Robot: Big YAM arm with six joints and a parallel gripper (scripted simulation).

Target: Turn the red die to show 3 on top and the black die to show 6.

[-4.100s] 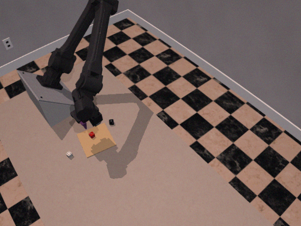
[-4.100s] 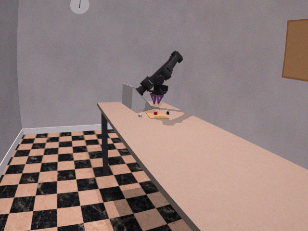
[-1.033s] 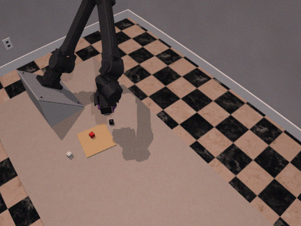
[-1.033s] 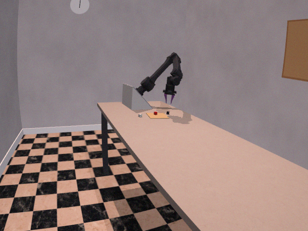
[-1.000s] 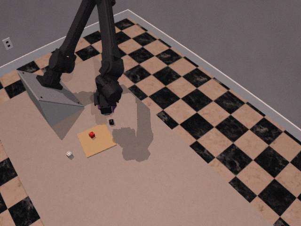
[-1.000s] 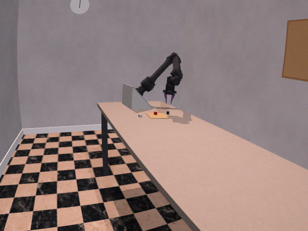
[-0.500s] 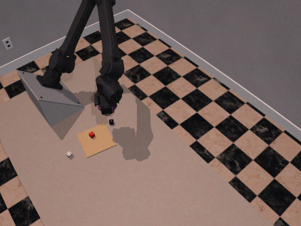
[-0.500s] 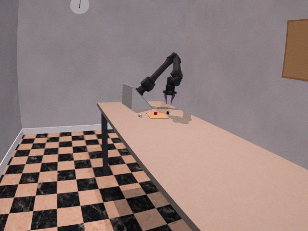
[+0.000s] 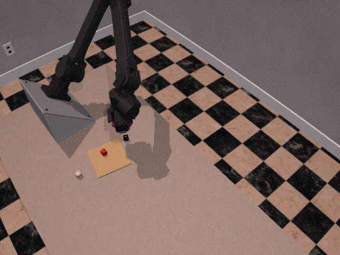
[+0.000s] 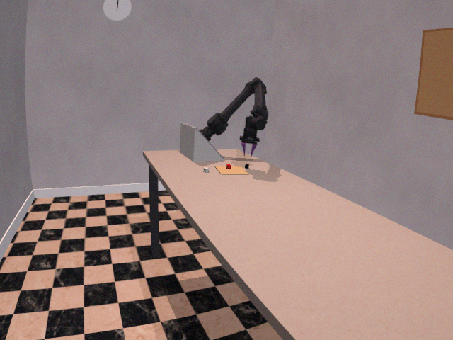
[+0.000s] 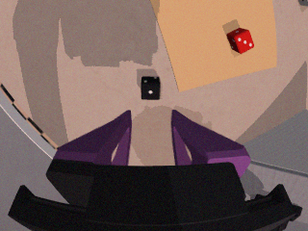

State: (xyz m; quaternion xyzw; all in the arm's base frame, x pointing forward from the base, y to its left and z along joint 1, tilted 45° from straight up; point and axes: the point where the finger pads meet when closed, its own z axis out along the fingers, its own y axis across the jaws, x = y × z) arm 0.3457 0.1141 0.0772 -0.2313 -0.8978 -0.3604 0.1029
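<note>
Purple fingers [image 10: 253, 147] on the claw [image 9: 121, 128] [image 10: 248, 155] [image 11: 151, 114] stand part-way open, neither wide nor pressed together, with nothing held between them. The tips hang above the table [image 9: 164, 214] [image 10: 311, 219] [image 11: 96, 91]. Just ahead of the claw in the wrist view, the black die [image 9: 125, 137] [image 10: 246, 166] [image 11: 150, 88] rests on the table, off the mat [image 9: 112, 161] [image 10: 233, 171] [image 11: 217, 48] but near its edge; one pip shows on its nearer face. Farther from the claw, the red die [image 9: 103, 152] [image 10: 228, 166] [image 11: 241, 40] sits on the mat, a three showing to the wrist camera. Farthest out, beyond the mat, the white die [image 9: 78, 173] [image 10: 206, 170] lies on the table.
</note>
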